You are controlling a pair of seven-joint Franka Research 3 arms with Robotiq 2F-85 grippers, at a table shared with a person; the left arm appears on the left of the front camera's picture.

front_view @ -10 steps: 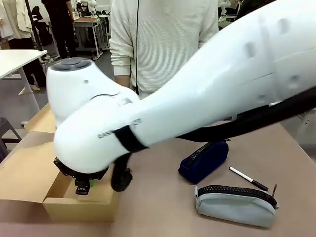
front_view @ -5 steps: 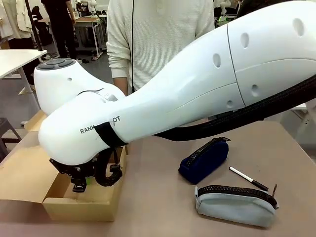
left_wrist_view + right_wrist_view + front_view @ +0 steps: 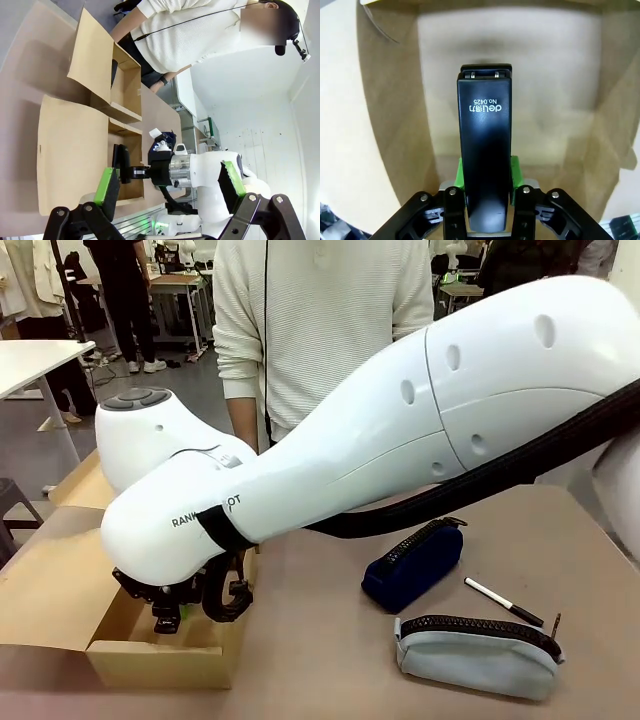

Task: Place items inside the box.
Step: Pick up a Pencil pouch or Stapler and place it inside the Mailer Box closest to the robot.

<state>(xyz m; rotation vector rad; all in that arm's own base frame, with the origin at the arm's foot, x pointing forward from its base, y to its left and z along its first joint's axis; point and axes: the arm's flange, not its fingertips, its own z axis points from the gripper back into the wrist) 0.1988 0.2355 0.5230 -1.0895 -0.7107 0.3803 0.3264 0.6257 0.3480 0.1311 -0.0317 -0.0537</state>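
1. 3 loose items sit on the right side of the brown tabletop [image 3: 330, 675]. There's a navy blue fabric zip pouch [image 3: 413, 565], a soft grey pencil case with a black zipper [image 3: 478, 658] nearest the camera, and a thin black-and-white marker pen [image 3: 503, 602] lying between them.
2. Over at the table's left corner is an open brown cardboard box [image 3: 160, 658] with its flaps folded out flat. A person in a white ribbed sweater [image 3: 320, 320] stands at the far side of the table.
3. The big obstruction is the fat, smooth white right arm [image 3: 400, 430]. It reaches across from the right towards the left in the front view and hides most of the box's opening and the middle of the table. A black ribbed hose runs under it.
4. The right gripper [image 3: 487, 172] points down into the box's mouth. It's closed partway, with its green pads [image 3: 515, 169] clamped on the 2 long sides of a black stapler [image 3: 485, 140].
5. That stapler is long, narrow and glossy, with white print on top and 2 small metal pins at its far end. It's inside the box, above the bare cardboard floor. Can't tell if it touches the bottom.
6. The left gripper [image 3: 170, 182] is up high pointing nearly level, with the box off to one side of its view. Its fingers [image 3: 107, 186] are spread wide with nothing gripped.
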